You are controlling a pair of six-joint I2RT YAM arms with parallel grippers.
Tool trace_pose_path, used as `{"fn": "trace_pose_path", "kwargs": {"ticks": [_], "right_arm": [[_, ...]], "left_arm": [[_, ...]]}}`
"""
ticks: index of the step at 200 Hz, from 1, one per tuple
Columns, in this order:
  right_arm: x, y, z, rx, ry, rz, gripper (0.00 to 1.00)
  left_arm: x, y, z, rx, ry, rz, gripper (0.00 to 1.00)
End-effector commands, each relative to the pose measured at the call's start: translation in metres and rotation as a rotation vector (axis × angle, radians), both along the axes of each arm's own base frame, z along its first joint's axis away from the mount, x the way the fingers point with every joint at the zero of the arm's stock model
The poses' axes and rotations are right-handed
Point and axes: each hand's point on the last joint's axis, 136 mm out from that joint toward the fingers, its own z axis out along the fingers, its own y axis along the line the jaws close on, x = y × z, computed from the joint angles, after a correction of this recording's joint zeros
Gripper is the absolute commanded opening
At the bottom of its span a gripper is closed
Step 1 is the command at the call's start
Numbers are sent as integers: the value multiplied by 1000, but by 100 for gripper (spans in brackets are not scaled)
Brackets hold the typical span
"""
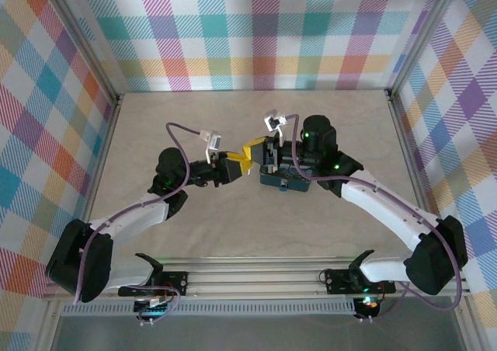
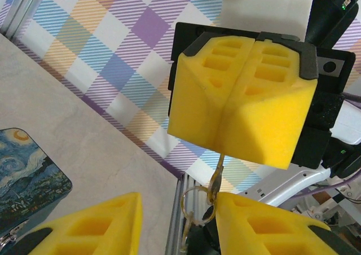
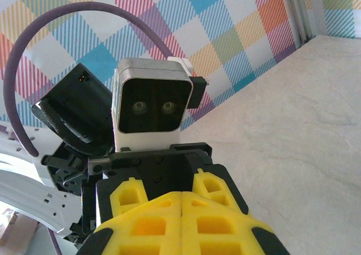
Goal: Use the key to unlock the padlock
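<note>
Slim brass key [image 2: 216, 179] with dangling ring [image 2: 194, 201] in clenched right fingers [image 2: 265, 114]; left fingers [image 2: 96, 227] apart.

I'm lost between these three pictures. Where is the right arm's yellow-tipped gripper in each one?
Top external: right gripper in the middle, pointing left.
Left wrist: right gripper at the centre, facing the camera, shut, with the key hanging from its seam.
Right wrist: right gripper at the bottom edge, seen from behind, its fingers together.
Shared landmark: the plaid wall.
</note>
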Motion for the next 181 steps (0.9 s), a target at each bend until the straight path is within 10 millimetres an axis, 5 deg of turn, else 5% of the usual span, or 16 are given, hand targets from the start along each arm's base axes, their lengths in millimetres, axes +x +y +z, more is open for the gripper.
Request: {"fn": "trace_pose_path", "kwargs": {"ticks": [1,119,181], "right_arm": [[-2,2,8,29,-23,23,0],[1,4,2,25,-3,23,0],[3,3,3,24,-5,10,0]], "left_arm": [[-5,-3,19,-43,-68,-13,38],[-9,-7,23,-49,-76,-30,32],[-10,-7,16,-29,-72,-26,4]]}}
